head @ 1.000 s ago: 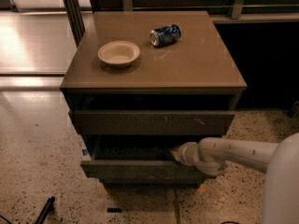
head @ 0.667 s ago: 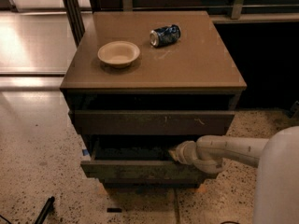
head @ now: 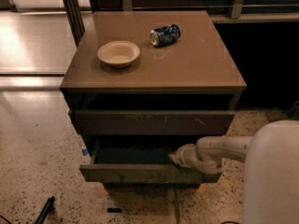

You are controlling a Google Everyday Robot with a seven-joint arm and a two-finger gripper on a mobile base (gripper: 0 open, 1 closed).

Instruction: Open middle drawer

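Observation:
The middle drawer (head: 140, 173) of the brown cabinet is pulled partly out. Its flat, scuffed front faces me and a dark, shallow tray shows behind it. The top drawer front (head: 154, 122) above it is in line with the cabinet. My gripper (head: 174, 158) is at the end of the white arm that comes in from the right. It sits at the inner top edge of the middle drawer's front, right of centre. The lowest front is mostly hidden under the pulled-out drawer.
On the cabinet top (head: 196, 64) stand a pale bowl (head: 118, 53) at the left and a blue can (head: 165, 35) lying on its side at the back. The robot's white body (head: 273, 171) fills the lower right. A dark object (head: 44, 209) lies on the speckled floor at the lower left.
The middle drawer has slid a little further out towards me, and the gripper has moved with it. The bowl and can have not moved.

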